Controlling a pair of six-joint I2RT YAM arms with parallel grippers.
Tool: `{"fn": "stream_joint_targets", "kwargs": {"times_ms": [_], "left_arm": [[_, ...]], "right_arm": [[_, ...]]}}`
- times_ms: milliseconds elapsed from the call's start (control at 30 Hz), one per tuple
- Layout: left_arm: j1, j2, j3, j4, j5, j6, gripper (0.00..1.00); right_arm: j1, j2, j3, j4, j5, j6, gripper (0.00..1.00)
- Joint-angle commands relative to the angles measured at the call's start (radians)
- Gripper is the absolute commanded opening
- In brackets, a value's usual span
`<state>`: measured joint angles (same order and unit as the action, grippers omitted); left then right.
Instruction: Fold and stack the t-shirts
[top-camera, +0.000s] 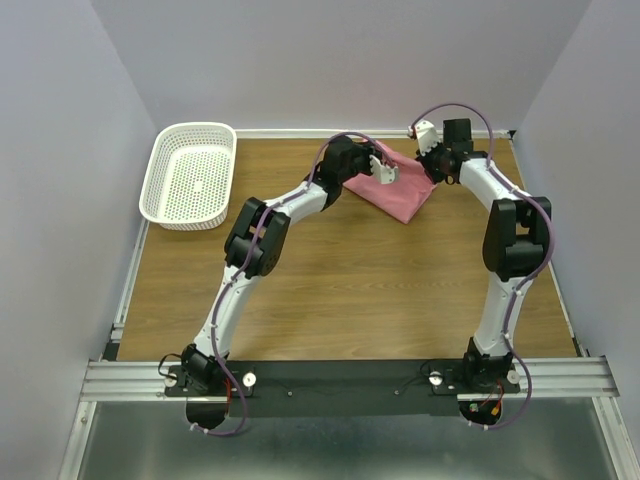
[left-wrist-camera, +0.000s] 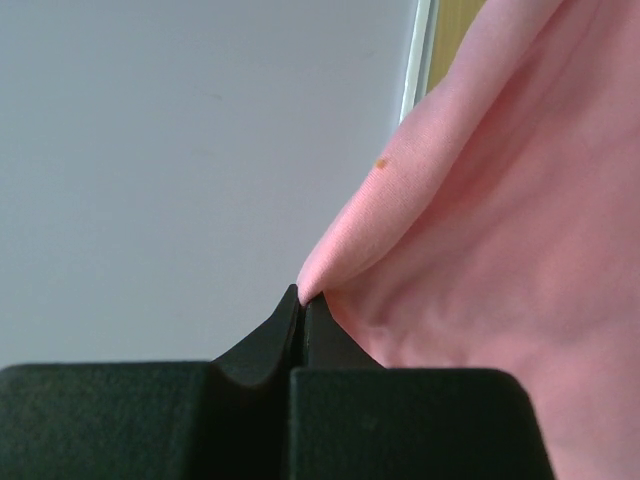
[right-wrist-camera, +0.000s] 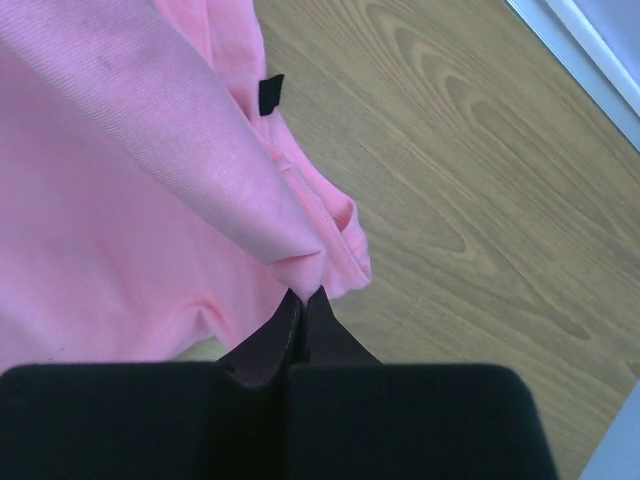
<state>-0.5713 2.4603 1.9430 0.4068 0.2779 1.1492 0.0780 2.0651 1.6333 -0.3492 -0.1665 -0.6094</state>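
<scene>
We see a plain salmon-pink t-shirt (top-camera: 398, 192) with a black tag (right-wrist-camera: 271, 94), a white perforated basket (top-camera: 152, 190), a brown wood-grain tabletop (top-camera: 350, 290) and pale grey walls (top-camera: 330, 60).

Same on left arm (top-camera: 225, 300) and right arm (top-camera: 492, 305): white tubular links, bulky black joint housings, thin purple cables (top-camera: 455, 105) looping off elbows and wrists. Black bases (top-camera: 192, 372), bolted onto a black bar (top-camera: 340, 375). Matte black on left tool (left-wrist-camera: 303, 300) and right tool (right-wrist-camera: 305, 300), fingers (left-wrist-camera: 270, 345) tapering to thin wedges above a blocky body.
</scene>
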Motion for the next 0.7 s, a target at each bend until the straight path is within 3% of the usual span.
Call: {"fn": "stream_joint_targets", "kwargs": {"times_ms": [0, 667], "left_arm": [[0.001, 0.028, 0.057, 0.084, 0.044, 0.021, 0.0], [-0.006, 0.083, 0.082, 0.148, 0.066, 0.027, 0.0]], "right_arm": [[-0.015, 0.007, 0.01, 0.049, 0.061, 0.034, 0.01], [-0.034, -0.017, -0.056, 0.064, 0.081, 0.046, 0.01]]}}
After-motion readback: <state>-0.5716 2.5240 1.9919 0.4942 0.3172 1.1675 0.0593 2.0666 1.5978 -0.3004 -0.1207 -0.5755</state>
